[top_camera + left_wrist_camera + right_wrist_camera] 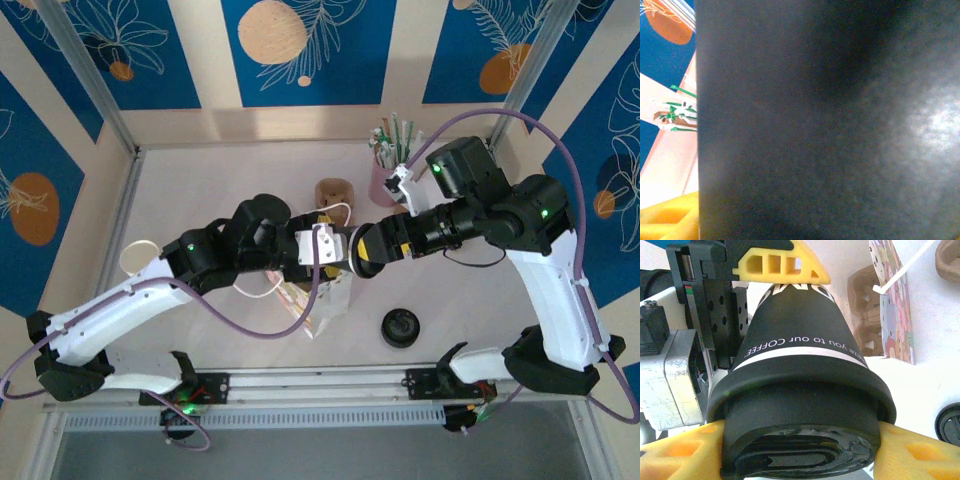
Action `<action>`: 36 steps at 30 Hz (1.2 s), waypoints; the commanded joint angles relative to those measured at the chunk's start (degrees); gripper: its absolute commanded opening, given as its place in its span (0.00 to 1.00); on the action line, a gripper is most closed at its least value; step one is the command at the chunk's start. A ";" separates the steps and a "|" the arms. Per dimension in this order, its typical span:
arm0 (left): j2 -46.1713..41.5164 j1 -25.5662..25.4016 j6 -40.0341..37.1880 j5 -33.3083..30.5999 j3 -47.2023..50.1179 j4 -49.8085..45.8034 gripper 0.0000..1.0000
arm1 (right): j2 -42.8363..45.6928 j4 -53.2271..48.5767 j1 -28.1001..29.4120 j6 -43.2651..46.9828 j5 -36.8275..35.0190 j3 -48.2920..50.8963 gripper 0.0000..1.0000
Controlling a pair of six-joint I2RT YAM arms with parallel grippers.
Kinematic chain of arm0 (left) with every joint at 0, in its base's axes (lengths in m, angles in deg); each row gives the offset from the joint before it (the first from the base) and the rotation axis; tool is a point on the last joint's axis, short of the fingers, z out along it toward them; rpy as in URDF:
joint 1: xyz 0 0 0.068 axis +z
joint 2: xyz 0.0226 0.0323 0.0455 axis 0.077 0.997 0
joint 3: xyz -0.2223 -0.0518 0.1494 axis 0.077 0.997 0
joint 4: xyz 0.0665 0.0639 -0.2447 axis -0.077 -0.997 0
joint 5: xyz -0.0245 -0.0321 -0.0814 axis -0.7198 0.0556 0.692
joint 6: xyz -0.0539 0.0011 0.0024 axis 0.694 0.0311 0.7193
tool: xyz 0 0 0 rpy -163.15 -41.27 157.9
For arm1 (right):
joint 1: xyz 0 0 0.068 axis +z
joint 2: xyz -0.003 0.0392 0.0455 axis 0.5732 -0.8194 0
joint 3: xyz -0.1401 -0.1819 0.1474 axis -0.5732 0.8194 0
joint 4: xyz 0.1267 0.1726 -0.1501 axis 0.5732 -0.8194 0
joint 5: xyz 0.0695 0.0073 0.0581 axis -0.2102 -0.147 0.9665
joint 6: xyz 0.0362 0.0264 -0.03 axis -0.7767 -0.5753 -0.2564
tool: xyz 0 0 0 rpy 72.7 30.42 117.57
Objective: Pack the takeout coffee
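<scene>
Above a pale table [200, 170], blue leaf-print walls behind. Held sideways at 6 o'clock of the brown pulp carrier [335, 190]: takeout coffee [800, 370], dark-sleeved, white lettering, 1 white band, black lid [800, 440] on. Pinched at the lid's 3 and 9 o'clock by the half-spread right gripper [800, 452]. At the base, left gripper [328, 245]; grip impossible to tell.

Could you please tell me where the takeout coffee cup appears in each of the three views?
Top external: takeout coffee cup at mid-table, where the two arms meet.
Left wrist: probably the dark blurred surface across most of the frame.
Right wrist: centre, lid toward the camera, between the right gripper's yellow fingers.
Shared landmark: loose black lid on the table right of the cup, also at the right wrist view's right edge.
</scene>
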 commanded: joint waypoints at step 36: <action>-3.28 -0.51 11.85 2.30 5.00 11.90 0.72 | 2.64 6.24 -1.33 -2.04 5.64 5.49 0.80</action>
